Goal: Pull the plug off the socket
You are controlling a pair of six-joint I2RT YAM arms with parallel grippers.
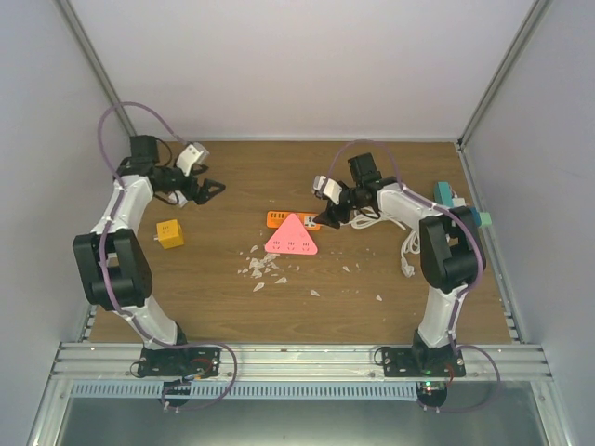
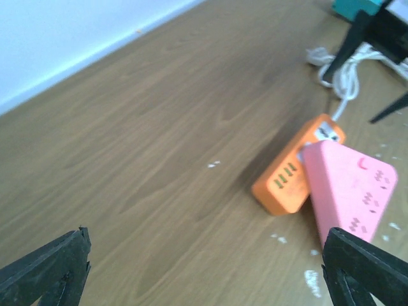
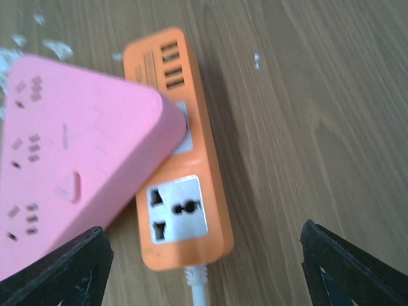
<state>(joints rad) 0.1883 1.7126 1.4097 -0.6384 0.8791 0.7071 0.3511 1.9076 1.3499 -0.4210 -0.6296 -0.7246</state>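
Note:
An orange power strip [image 1: 277, 219] lies mid-table with a pink triangular plug adapter [image 1: 292, 236] plugged into it. In the right wrist view the pink adapter [image 3: 70, 159] covers the middle of the orange strip [image 3: 185, 191]; one free white socket shows near the cable end. My right gripper [image 1: 327, 219] is open just right of the strip's cable end, empty [image 3: 204, 268]. My left gripper [image 1: 212, 190] is open and empty at the back left, well away; its view shows the strip [image 2: 293, 169] and the adapter [image 2: 347, 188] ahead on the right.
A yellow cube [image 1: 169, 234] lies at the left. White crumbs [image 1: 262, 268] are scattered in front of the adapter. A coiled white cable [image 1: 409, 243] and a teal object [image 1: 448, 197] lie at the right by the wall.

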